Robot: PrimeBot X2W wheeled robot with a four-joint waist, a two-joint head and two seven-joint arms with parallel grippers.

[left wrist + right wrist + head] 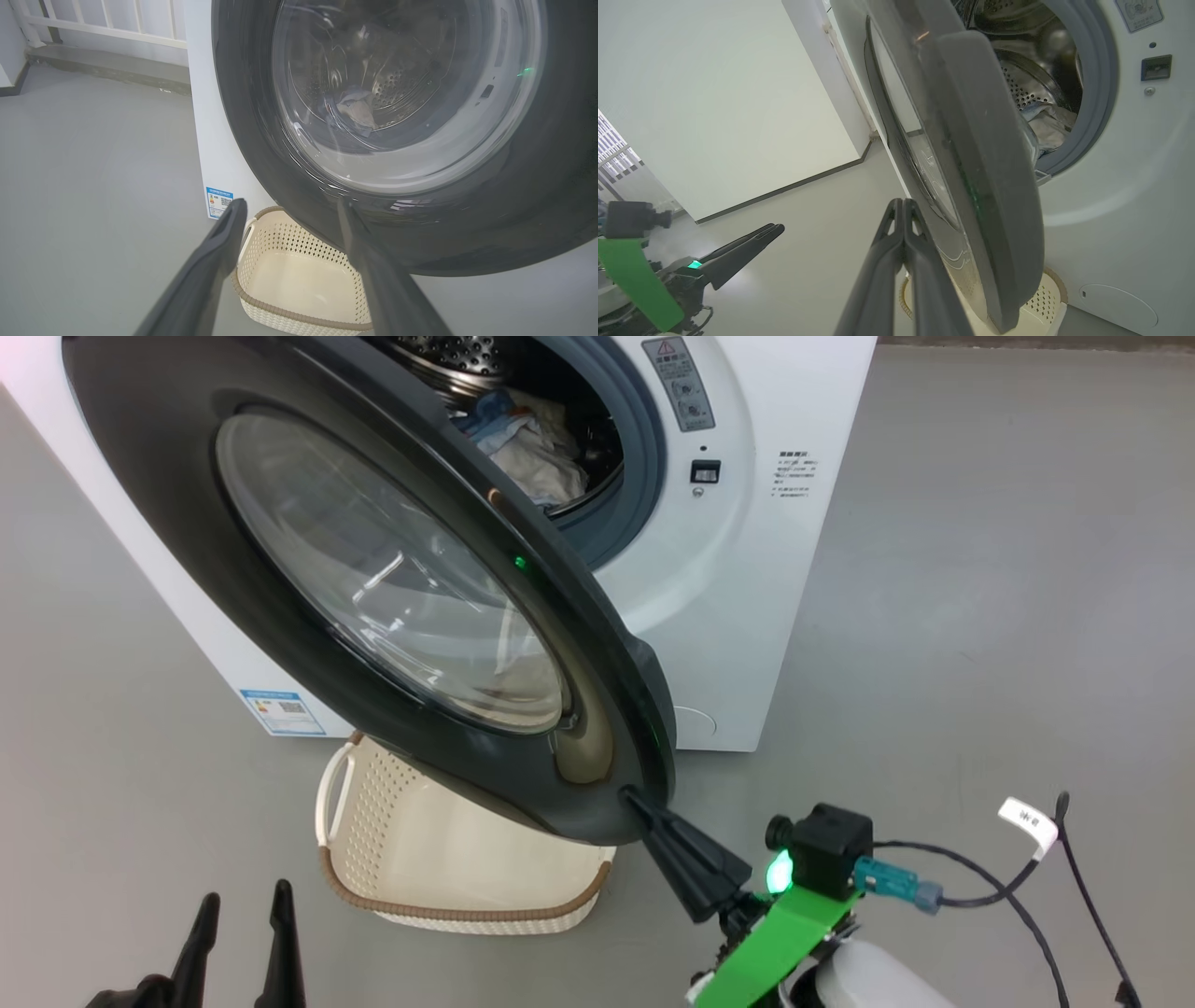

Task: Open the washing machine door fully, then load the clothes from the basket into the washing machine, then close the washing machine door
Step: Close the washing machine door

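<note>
Clothes lie bunched inside the drum of the washing machine, light blue and cream pieces behind the grey gasket. The basket stands on the floor just in front of the machine, under the low edge of the washing machine door. You see that door standing partway open with your right claw pressed closed, its tips touching the dark outer rim at the low corner, while your left claw is spread apart, gripping nothing, near the basket but not touching it.
</note>
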